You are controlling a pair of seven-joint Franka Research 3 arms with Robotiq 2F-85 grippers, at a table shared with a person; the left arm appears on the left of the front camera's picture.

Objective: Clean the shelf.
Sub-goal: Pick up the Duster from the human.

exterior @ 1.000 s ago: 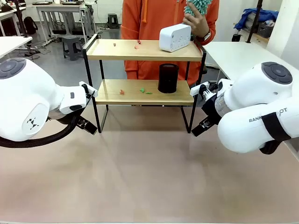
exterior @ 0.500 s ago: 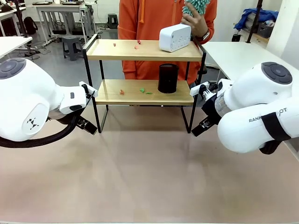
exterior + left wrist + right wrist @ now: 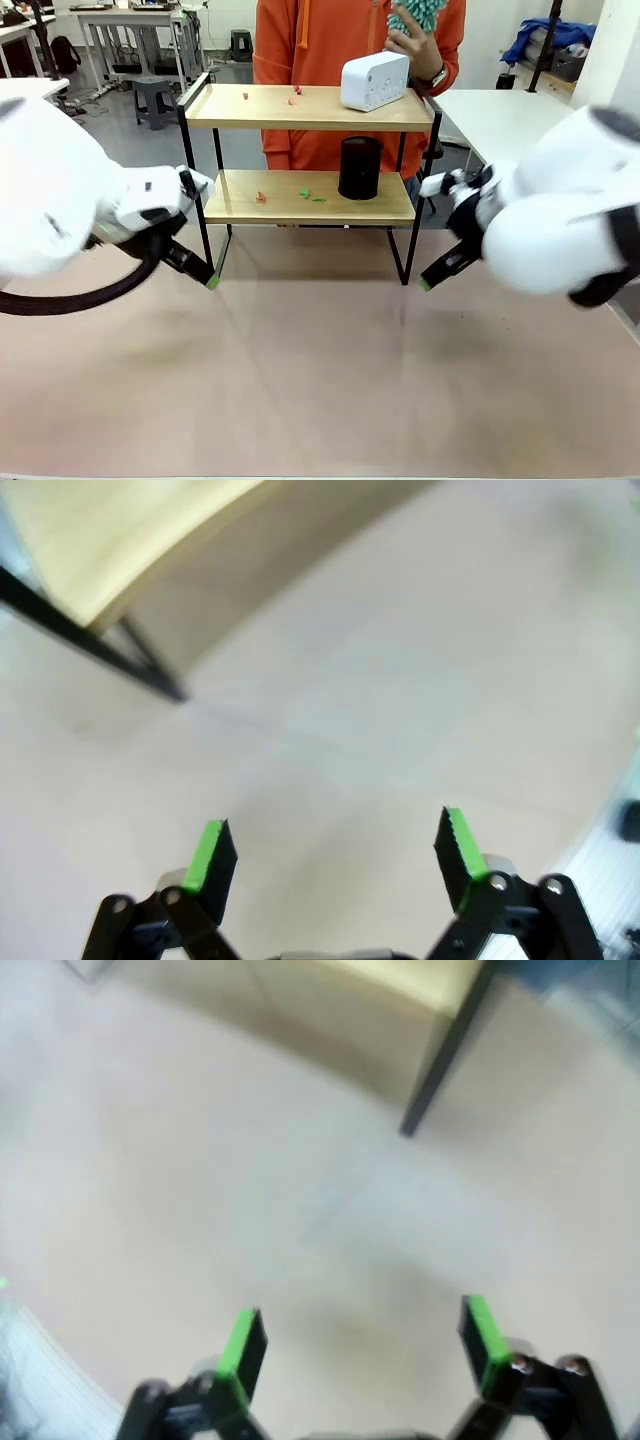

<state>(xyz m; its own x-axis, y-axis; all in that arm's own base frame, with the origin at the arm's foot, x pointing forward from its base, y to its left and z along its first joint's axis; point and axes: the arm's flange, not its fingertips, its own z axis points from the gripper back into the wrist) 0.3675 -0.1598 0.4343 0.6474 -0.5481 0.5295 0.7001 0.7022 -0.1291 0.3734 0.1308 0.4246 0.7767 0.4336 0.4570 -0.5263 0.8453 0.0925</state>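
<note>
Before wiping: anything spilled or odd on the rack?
Small red scraps litter the top board of the shelf left of the white box; red and green ones lie on the lower board beside the black cylinder.

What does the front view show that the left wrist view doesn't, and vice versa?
Front view adds the white box on the upper board, the black cylinder and small red and green scraps on the lower one, a person's hand behind holding something teal, and the right gripper. Left wrist view adds a close look at the left gripper, open, green pads apart above the table. Shared: the shelf with one black leg, and the table.
</note>
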